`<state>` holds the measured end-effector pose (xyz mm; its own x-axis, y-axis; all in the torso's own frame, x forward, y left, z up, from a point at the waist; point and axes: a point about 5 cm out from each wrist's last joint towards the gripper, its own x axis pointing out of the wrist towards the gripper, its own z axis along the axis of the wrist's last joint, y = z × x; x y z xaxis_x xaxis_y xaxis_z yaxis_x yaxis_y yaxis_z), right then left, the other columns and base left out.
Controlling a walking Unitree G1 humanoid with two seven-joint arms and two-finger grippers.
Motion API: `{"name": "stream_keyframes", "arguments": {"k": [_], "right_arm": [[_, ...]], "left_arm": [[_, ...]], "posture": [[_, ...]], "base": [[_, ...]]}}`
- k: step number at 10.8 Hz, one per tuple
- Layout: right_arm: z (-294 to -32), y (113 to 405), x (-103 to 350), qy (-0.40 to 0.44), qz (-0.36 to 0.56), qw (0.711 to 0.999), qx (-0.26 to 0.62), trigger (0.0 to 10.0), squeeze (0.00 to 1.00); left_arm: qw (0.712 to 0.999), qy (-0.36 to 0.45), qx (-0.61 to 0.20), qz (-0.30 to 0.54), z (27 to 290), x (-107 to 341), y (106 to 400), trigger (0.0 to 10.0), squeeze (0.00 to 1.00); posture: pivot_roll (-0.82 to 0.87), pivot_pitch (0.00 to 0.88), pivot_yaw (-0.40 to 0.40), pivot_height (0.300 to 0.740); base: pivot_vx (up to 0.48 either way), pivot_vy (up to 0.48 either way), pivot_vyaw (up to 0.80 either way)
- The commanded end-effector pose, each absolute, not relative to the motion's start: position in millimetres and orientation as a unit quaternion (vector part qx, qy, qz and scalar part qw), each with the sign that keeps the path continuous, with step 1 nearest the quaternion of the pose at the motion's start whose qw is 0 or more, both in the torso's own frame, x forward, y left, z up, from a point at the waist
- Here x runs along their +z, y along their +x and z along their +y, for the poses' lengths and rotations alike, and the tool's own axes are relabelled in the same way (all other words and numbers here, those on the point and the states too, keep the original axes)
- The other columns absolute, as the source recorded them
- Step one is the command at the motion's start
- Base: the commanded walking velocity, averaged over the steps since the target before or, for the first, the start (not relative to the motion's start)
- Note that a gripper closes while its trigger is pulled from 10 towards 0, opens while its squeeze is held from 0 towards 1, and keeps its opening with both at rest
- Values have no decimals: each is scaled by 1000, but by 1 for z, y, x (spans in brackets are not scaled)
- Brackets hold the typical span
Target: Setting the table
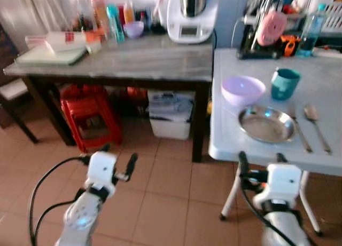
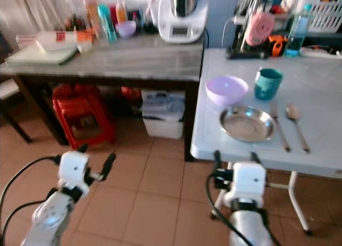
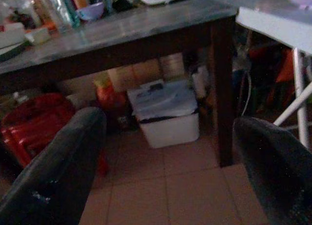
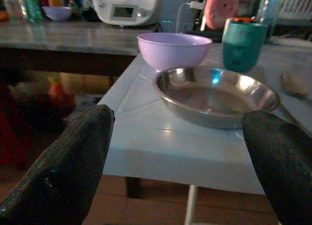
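Note:
On the white folding table [image 1: 230, 142] lie a steel plate [image 1: 266, 124], a lilac bowl [image 1: 243, 89], a teal cup [image 1: 284, 83], a fork [image 1: 299, 128] and a spoon [image 1: 315, 123]. My right gripper [image 1: 261, 161] is open, held just above and in front of the table's near edge; in the right wrist view its fingers [image 4: 68, 161] frame the plate [image 4: 214, 95], bowl [image 4: 173, 49] and cup [image 4: 242, 44]. My left gripper [image 1: 118, 156] is open too, at about table height over the tiled floor, left of the table.
A dark-legged grey counter [image 1: 123, 62] stands at the left, carrying bottles, a small bowl [image 1: 133, 29] and a white kitchen machine [image 1: 191, 14]. Beneath it are red stools [image 1: 88, 118] and a white lidded bin [image 1: 171, 115]. The folding table's back holds a water bottle [image 1: 311, 30].

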<state>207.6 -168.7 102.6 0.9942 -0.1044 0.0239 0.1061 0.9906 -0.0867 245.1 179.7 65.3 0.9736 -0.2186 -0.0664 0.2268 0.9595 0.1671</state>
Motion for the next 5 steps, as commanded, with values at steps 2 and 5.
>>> {"name": "stream_keyframes", "arguments": {"k": [2,5], "right_arm": [[-173,210,103,-44,-10,997,-60,10000,0],[-172,212,103,-44,-11,997,-58,10000,0]], "left_arm": [[989,87,-120,19,177,67,248,10000,0],[988,86,-123,17,175,68,250,10000,0]], "posture": [[51,0,97,740],[50,0,99,740]], "base": [[0,-336,0],[0,-335,0]]}}
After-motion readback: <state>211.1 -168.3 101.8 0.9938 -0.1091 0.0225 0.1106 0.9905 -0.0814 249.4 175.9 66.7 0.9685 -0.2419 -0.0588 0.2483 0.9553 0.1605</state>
